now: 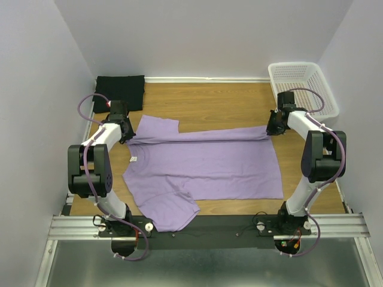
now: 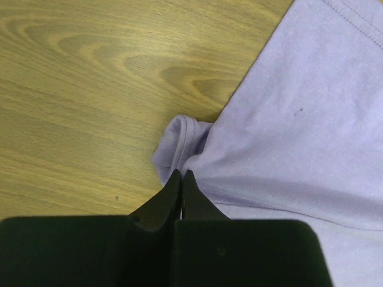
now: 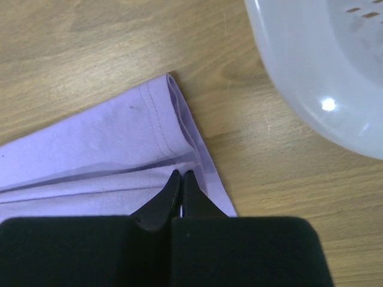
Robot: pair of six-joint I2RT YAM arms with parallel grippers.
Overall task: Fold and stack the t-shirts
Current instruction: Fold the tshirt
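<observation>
No writing, brand or number can be read. A small white tag (image 1: 134, 159) on the purple shirt (image 1: 209, 167), near the left pincer (image 1: 130, 139) on its base side, perhaps bears print, too small to tell.

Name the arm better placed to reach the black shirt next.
Left, probably. The black shirt lies at the far left corner, just beyond the left gripper; the right gripper sits across the table beside the basket, both pinching the lavender shirt.

A spread t-shirt (image 1: 203, 167) is laid across the centre of the table (image 1: 221, 101) (its far edge doubled over). A folded t-shirt (image 1: 119, 91) is placed at upper left and a basket (image 1: 302, 84) at upper right.
</observation>
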